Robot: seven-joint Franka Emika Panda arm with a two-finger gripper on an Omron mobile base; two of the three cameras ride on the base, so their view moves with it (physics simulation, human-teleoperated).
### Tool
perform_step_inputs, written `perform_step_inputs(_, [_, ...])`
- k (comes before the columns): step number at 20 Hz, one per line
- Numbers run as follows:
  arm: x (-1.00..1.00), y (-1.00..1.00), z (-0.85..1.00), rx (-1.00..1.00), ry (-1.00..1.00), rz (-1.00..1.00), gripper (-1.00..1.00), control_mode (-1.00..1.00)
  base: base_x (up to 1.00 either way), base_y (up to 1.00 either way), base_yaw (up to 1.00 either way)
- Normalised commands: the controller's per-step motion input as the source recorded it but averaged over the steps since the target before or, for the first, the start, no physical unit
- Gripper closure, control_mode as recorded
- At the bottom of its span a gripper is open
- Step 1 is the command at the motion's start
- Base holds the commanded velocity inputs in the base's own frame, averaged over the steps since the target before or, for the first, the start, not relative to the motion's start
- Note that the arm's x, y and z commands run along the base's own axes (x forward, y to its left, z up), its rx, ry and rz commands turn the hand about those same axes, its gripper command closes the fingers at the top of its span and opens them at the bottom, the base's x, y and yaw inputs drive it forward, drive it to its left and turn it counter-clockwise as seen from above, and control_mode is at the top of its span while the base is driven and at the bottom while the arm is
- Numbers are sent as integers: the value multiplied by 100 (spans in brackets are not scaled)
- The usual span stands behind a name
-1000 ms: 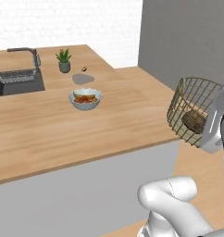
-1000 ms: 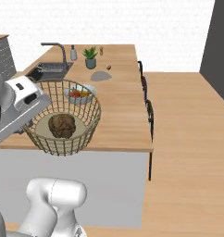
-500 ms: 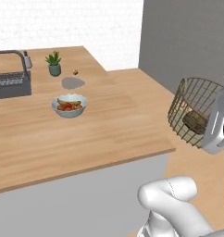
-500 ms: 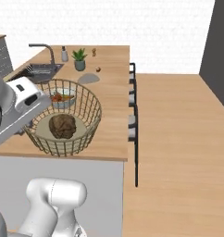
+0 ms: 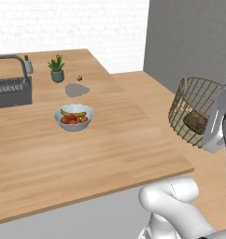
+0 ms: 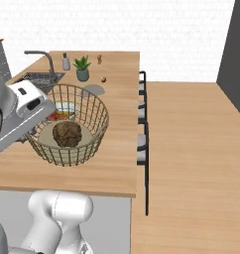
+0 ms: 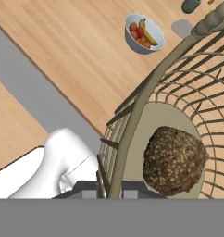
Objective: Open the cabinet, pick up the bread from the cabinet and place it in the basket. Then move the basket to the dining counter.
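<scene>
My gripper [image 6: 40, 118] is shut on the rim of the tan-gold wire basket [image 6: 87, 116] and holds it in the air, tilted. The dark brown bread [image 6: 67, 134] lies on the basket's pale bottom. In the left base view the basket [image 5: 192, 105] hangs beyond the right end of the dining counter [image 5: 110, 154], with the bread [image 5: 195, 122] inside and the gripper [image 5: 206, 134] at its near rim. In the hand view the gripper [image 7: 109, 187] pinches the basket's rim [image 7: 146, 92], the bread [image 7: 174, 159] lies just right of it, and the dining counter [image 7: 77, 55] spreads below. The cabinet is out of view.
On the counter stand a pale blue fruit bowl [image 5: 74, 116], a sink with a tap [image 5: 10, 91], a potted plant [image 5: 57, 69] and a flat grey mat [image 5: 77, 89]. Dark stools [image 6: 142, 124] line the counter's right side. Wooden floor [image 6: 191, 149] lies beyond them.
The whole scene has shifted in both base views, so the camera has moved along the counter. The basket with the bread stays in my shut gripper, unchanged against the arm.
</scene>
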Motion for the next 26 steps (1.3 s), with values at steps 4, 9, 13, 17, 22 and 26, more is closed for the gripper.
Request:
perform_step_inputs(4, [15,0,-20,0,-1,1,100,-100,-8,0,0])
perform_step_inputs(9, [100,0,-50,0,3,12,100,-100,0,0,0])
perform_step_inputs(13, [100,14,-68,0,11,11,100,-100,0,0,0])
perform_step_inputs(17, [100,35,-86,-2,9,7,100,-100,0,0,0])
perform_step_inputs(22, [99,27,-77,-5,5,2,100,-100,0,0,0])
perform_step_inputs(26, [56,25,-70,-7,3,0,100,-100,0,0,0])
